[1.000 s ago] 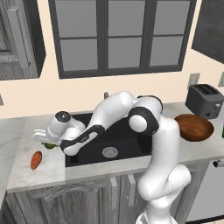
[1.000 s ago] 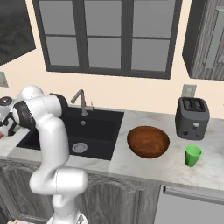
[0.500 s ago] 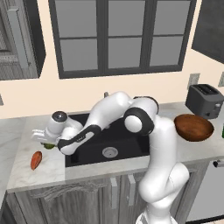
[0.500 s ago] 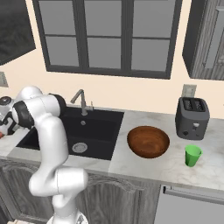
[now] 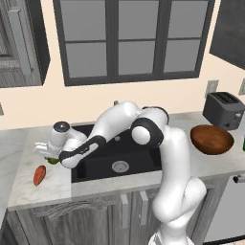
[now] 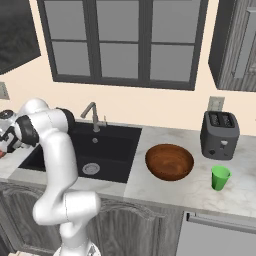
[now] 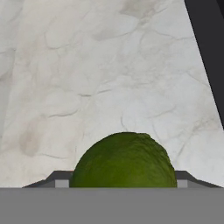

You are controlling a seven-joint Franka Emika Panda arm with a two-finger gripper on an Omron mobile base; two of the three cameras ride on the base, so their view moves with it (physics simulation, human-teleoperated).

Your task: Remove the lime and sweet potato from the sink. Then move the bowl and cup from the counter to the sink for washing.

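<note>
My gripper (image 5: 48,154) hangs over the counter (image 5: 26,186) just left of the sink (image 5: 141,154), shut on the lime (image 5: 52,161). In the hand view the lime (image 7: 124,162) bulges up between the fingertips, with marbled counter (image 7: 109,78) close behind it. The sweet potato (image 5: 39,175) lies on the counter a little in front of the lime. Right of the sink (image 6: 112,150) the brown bowl (image 6: 169,161) rests on the counter, and the green cup (image 6: 220,177) stands to its right. The bowl (image 5: 212,139) also shows at the right of the left base view.
A dark toaster (image 6: 220,135) stands at the back right against the wall. The grey faucet (image 6: 91,115) rises behind the sink, whose basin holds just the silver drain (image 5: 119,166). The arm arches across the sink's left half.
The hand with the lime has sunk very slightly toward the counter; everything else has stayed put.
</note>
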